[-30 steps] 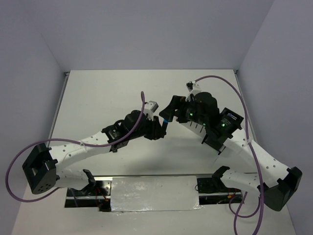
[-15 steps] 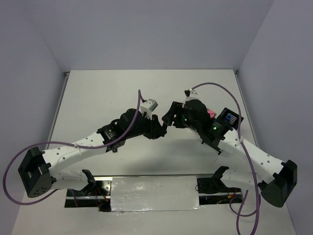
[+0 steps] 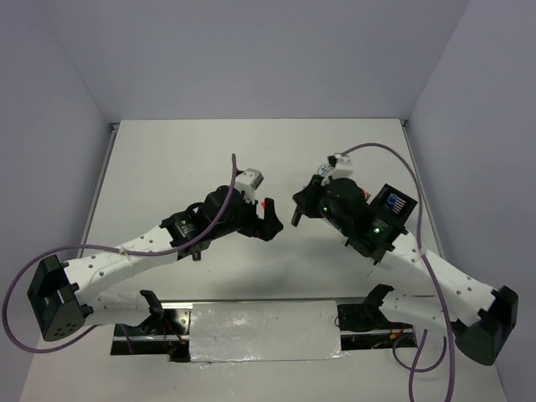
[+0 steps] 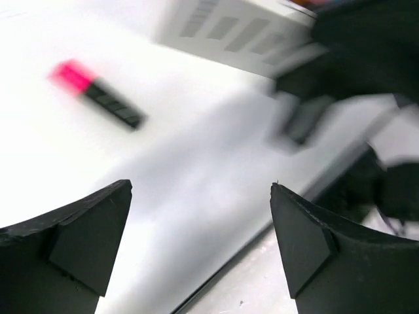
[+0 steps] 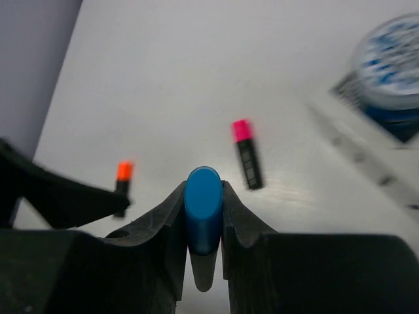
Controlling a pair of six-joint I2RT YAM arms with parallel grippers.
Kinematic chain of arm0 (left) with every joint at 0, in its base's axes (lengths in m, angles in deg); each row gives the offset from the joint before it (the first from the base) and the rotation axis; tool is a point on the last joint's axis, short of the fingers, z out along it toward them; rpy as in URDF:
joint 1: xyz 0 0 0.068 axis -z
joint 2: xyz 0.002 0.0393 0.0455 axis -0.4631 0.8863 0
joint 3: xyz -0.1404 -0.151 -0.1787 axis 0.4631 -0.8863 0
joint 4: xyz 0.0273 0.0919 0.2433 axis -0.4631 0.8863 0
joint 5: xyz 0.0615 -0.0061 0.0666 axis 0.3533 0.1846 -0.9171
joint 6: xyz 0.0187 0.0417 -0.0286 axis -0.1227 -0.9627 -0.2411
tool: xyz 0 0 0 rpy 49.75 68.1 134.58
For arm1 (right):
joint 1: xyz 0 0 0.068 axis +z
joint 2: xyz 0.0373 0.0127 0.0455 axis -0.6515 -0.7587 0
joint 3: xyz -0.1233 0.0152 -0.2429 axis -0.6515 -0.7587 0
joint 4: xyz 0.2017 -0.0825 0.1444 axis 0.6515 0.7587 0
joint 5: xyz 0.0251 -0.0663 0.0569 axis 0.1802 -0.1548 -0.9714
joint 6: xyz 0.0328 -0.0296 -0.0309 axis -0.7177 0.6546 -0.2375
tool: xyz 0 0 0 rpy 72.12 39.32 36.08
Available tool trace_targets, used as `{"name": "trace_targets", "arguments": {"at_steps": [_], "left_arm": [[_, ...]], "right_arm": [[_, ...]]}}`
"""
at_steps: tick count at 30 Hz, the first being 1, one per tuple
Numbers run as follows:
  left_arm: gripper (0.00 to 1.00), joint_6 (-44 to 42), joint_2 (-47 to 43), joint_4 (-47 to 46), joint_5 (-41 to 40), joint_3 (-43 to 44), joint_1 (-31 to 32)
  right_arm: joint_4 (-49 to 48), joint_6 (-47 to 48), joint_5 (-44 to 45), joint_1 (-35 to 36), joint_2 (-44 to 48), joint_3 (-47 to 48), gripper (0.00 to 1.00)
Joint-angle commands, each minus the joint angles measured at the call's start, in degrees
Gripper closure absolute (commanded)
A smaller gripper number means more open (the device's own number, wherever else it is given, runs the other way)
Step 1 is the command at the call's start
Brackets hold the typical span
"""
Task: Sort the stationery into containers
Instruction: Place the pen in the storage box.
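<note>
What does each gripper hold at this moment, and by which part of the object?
The right gripper pinches the blue-capped highlighter by its blue cap, between its fingers. The left gripper is open and holds nothing.

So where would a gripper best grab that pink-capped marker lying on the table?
Probably the pink-capped marker by its black barrel, around mid-length, coming straight down from above. It lies flat with bare table along both long sides, so jaws can close across its narrow width.
</note>
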Motion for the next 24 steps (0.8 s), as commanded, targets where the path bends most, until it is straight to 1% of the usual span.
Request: {"name": "trace_targets", "arguments": {"at_steps": [1, 2, 3, 4, 5, 6, 9, 12, 14, 18, 20, 22, 24], "left_arm": [[0.01, 4.84, -2.22, 14.85, -17.77, 6.06, -0.96], [0.01, 6.68, -2.22, 23.16, -23.98, 7.64, -1.49], [0.01, 10.88, -2.22, 27.25, -26.22, 8.17, -3.24], [0.01, 12.57, -2.65, 30.68, -27.63, 8.44, -4.30], [0.01, 13.72, -3.09, 33.24, -28.52, 8.09, -5.44], [0.01, 15.04, -3.53, 36.66, -28.44, 7.74, -7.89], [0.01, 16.19, -6.25, 40.20, -28.53, 5.81, -11.76], [0.01, 16.37, -8.45, 41.52, -27.91, 4.14, -15.10], [0.01, 15.32, -8.81, 41.53, -27.21, 3.18, -16.95], [0.01, 13.30, -9.25, 40.04, -24.67, 2.03, -18.28], [0.01, 12.86, -9.33, 39.68, -24.40, 1.68, -18.46], [0.01, 12.59, -9.77, 39.16, -23.87, 1.24, -18.72], [0.01, 12.85, -9.95, 39.07, -24.13, 0.54, -18.90]], "right_arm": [[6.67, 3.86, 29.58, -0.88, 8.94, -0.14, 1.00], [8.08, 4.22, 33.37, -2.54, 9.66, -1.28, 1.00], [10.70, 4.39, 36.10, -3.86, 10.10, -1.64, 1.00], [11.60, 4.83, 39.70, -5.52, 10.80, -2.07, 1.00], [11.87, 5.53, 40.95, -8.85, 11.16, -3.47, 1.00], [12.22, 6.50, 41.66, -11.23, 11.51, -4.18, 1.00], [11.27, 7.38, 41.40, -19.39, 13.44, -6.64, 1.00], [9.77, 7.91, 42.45, -23.02, 14.68, -8.58, 1.00], [6.97, 9.74, 42.90, -23.82, 14.06, -9.98, 1.00], [2.39, 11.33, 40.97, -26.98, 12.57, -11.74, 1.00], [1.94, 10.81, 41.22, -27.42, 12.13, -12.27, 1.00], [1.85, 10.38, 40.44, -27.95, 11.78, -12.89, 0.95], [2.73, 8.89, 39.91, -28.13, 11.95, -13.32, 0.95]]}}
